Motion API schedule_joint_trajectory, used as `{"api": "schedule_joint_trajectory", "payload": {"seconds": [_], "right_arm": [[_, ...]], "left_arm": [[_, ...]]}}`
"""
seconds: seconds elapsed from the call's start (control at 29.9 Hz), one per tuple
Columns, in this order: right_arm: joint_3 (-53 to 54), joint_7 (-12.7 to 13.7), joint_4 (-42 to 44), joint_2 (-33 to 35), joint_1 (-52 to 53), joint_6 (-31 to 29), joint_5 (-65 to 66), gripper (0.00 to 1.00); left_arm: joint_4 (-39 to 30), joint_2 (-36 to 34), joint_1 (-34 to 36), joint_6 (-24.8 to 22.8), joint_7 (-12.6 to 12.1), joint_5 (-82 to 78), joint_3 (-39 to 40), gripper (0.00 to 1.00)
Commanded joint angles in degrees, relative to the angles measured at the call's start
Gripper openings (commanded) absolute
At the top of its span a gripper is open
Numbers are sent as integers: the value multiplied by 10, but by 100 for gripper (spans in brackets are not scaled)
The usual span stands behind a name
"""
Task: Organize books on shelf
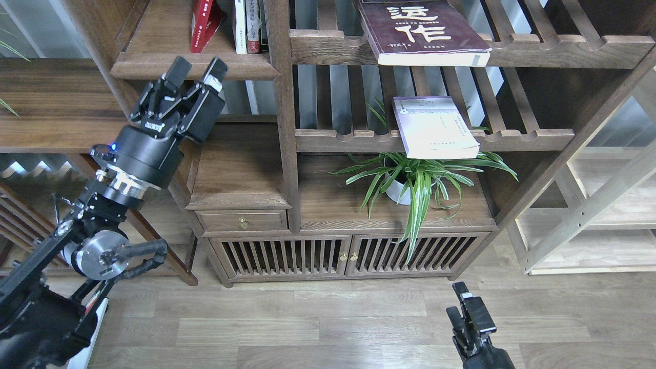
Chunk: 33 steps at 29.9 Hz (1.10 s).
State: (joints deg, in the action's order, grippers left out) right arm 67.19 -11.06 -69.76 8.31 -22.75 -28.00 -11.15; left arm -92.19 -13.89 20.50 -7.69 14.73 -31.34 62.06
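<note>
Black two-finger left gripper [196, 70] with jaws parted and empty, glossy bright red paperback [201, 23] leaning on the smooth dark-brown wooden shelf board [154, 48] at its 12 o'clock, black right gripper [469, 307] at 5 o'clock, jaw state unclear.

Dark grained wood shelf [154, 66]; glossy paper maroon book [420, 31]
</note>
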Motion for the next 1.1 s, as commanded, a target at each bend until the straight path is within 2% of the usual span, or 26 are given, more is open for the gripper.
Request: {"api": "schedule_joint_trajectory", "payload": {"seconds": [0.0,0.13,0.37,0.47,0.6,0.97,1.07], "right_arm": [[0,0,-2,0,31,0,4,97],[1,0,-3,-3,55,0,4,98],[0,0,-5,-10,116,0,5,99],[0,0,-5,-14,140,0,5,99],[0,0,-5,-22,159,0,5,99],[0,0,-5,-20,205,0,5,99],[0,0,-5,-17,219,0,5,99]], "left_arm": [[1,22,-33,-30,0,0,12,98],[10,54,-61,-87,-1,0,28,98],[28,104,-85,-145,-1,26,50,98],[49,129,-105,-203,-4,58,57,99],[78,139,-124,-203,-14,68,68,99],[175,139,-136,-203,-15,137,55,99],[180,139,-137,-203,-15,138,46,99]]}}
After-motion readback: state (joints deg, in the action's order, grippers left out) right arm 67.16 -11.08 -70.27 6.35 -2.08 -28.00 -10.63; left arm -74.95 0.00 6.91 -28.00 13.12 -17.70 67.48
